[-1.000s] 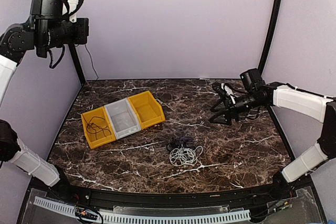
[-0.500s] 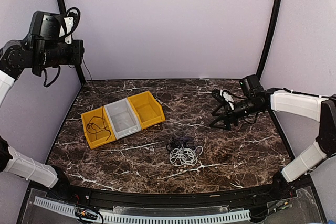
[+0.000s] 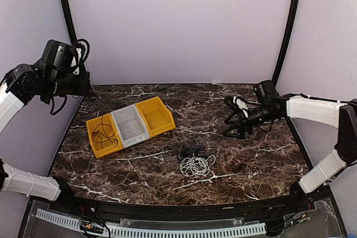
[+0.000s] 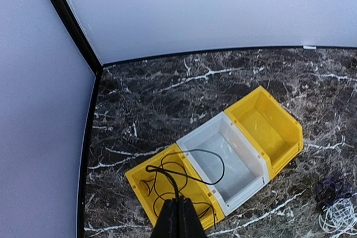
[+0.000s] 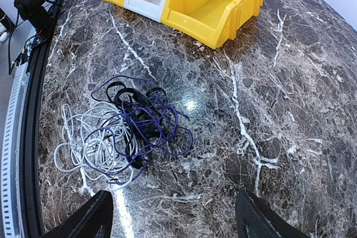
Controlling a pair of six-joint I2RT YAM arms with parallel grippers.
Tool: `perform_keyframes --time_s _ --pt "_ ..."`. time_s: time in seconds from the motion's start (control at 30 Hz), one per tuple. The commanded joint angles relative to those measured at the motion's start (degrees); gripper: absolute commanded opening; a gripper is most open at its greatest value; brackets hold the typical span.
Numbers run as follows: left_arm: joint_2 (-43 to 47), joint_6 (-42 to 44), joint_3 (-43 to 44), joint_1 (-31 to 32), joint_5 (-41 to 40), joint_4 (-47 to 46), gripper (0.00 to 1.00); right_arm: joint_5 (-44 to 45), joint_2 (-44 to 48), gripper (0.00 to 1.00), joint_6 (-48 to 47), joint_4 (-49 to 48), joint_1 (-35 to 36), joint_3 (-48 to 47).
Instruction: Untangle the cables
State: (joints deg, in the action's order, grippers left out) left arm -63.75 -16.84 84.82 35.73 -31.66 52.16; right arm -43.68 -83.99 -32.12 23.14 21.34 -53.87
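My right pincer [image 5: 178, 218] gaping wide, empty, tangled white, purple and black cables [image 5: 124, 129] lower left on the bench [image 5: 312, 110] in its view, my left pincer [image 4: 178, 218] shut, on a black cable.

Enclosure: dark brown marble-patterned table top [image 3: 256, 160] with white veining, bounded far, left and right by plain pale lilac walls [image 3: 178, 26], far-left black pole [image 3: 65, 9] and far-right black pole [image 3: 290, 20] rising at the far corners, black rail [image 3: 167, 211] and white slotted strip [image 3: 167, 230] along the near edge, under even, diffuse light.
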Motion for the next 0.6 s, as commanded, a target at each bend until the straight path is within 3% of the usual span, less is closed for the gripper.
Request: perform_keyframes --time_s 0.0,0.3,0.57 --pt "2.09 -3.74 -9.18 -0.59 1.79 0.29 0.00 -0.29 -0.92 0.77 -1.03 -0.53 -0.25 0.26" --pt "0.31 -7.89 -15.86 -1.97 2.56 5.27 0.00 -1.51 -2.74 0.77 -2.25 1.28 -0.25 -0.71" --pt "1.05 -7.26 -12.89 -6.02 -5.98 11.92 0.00 -1.74 -2.77 0.77 -2.73 1.68 -0.25 -0.73"
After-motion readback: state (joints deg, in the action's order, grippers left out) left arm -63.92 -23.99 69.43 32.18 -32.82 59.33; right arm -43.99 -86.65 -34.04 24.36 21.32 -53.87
